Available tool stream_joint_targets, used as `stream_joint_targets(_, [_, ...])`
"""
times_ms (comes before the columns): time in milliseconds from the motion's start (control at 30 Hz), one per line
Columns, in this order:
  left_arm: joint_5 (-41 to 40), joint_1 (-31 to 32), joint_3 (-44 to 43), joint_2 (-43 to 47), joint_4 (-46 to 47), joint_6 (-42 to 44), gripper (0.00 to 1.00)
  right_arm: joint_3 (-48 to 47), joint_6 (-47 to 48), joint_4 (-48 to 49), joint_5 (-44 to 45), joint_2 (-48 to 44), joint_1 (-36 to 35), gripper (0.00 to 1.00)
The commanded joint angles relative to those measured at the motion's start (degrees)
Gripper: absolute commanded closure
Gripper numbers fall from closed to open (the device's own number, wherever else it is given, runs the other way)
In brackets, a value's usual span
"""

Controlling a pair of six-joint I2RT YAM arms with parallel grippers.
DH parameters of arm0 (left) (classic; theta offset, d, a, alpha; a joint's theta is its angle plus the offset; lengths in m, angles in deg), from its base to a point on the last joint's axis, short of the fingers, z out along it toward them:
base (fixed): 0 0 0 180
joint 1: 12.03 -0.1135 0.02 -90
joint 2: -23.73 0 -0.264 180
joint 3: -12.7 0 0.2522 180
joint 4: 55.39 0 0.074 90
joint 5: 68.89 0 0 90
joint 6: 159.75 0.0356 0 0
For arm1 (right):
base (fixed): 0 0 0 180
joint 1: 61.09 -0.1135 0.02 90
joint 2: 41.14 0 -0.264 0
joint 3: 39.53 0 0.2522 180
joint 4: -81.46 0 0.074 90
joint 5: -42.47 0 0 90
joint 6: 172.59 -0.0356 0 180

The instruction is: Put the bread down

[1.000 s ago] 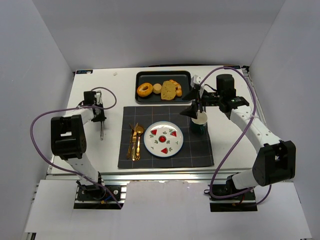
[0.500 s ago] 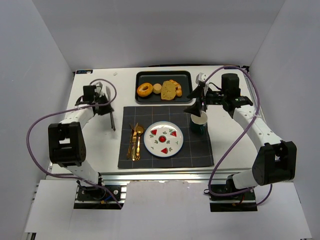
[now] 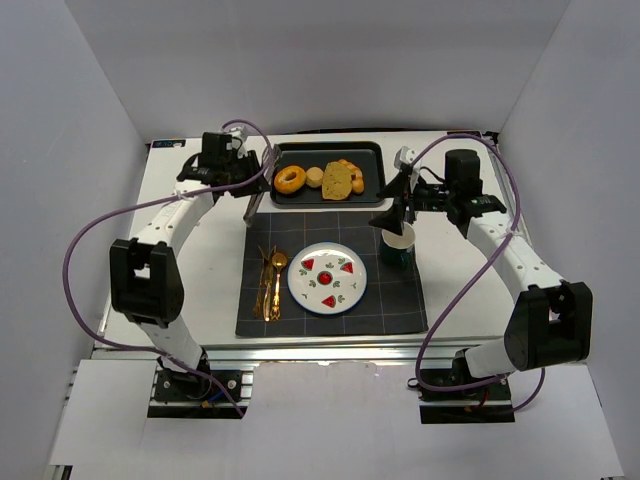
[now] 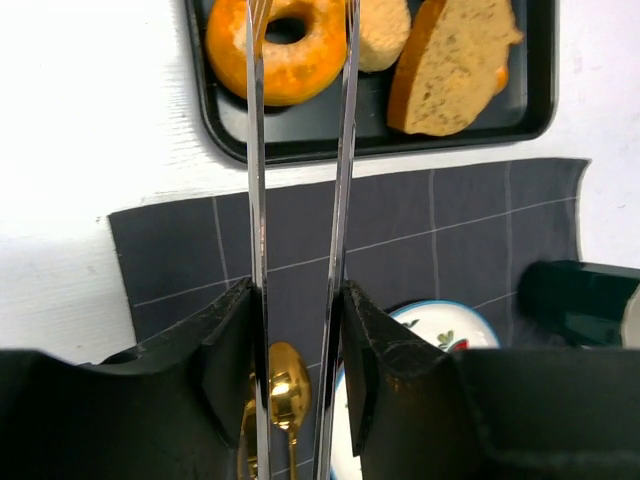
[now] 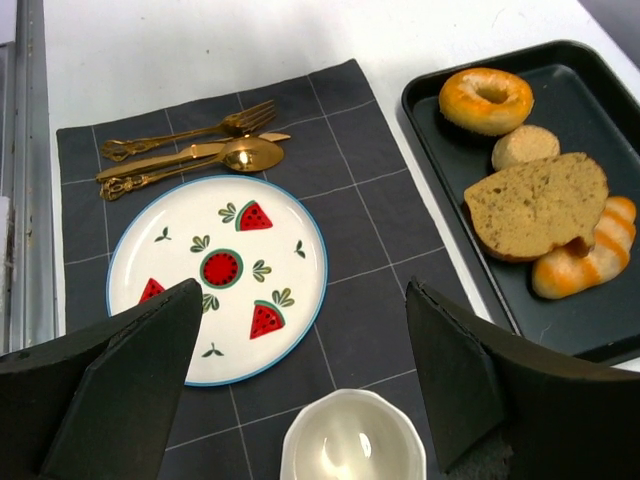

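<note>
The bread (image 3: 290, 180) (image 4: 290, 50) (image 5: 486, 100), a golden-brown ring, lies at the left end of the black tray (image 3: 372, 150). My left gripper (image 3: 262, 172) (image 4: 298, 300) holds a pair of silver tongs (image 3: 254, 198) (image 4: 343, 150), just left of the tray. In the left wrist view the tong blades stand slightly apart and their tips line up with the bread; whether they touch it I cannot tell. My right gripper (image 3: 395, 205) (image 5: 305, 288) hangs open and empty above the cup (image 3: 398, 245) (image 5: 352, 440). The watermelon-pattern plate (image 3: 327, 300) (image 5: 290, 270) sits bare on the dark mat.
A small pale bun (image 3: 314, 178), a flat slice (image 3: 338, 180) and a striped roll (image 5: 590, 260) share the tray. Gold cutlery (image 3: 268, 285) lies on the mat (image 3: 400, 300) left of the plate. The green cup stands at the mat's right side.
My left arm has swung from the table's left side up and right to the tray's left end, carrying the tongs. The right arm has barely moved.
</note>
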Motion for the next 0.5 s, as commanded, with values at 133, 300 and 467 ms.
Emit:
stream_joint_targets(133, [-5.45, 3.71, -9.97, -3.42, -9.14, 5.68, 0.51, 1.69, -1.48, 2.52, -1.37, -2.30, 0.70, 0.13])
stream_joint_targets(300, [-10.18, 6.97, -13.65, -6.34, -12.06, 10.42, 0.51, 2.27, -1.57, 2.61, -1.87, -2.50, 1.17, 0.12])
stream_joint_targets(467, [-13.75, 10.32, -16.41, -9.19, -12.99, 13.88, 0.51, 2.60, -2.01, 2.81, -2.36, -2.33, 1.51, 0.11])
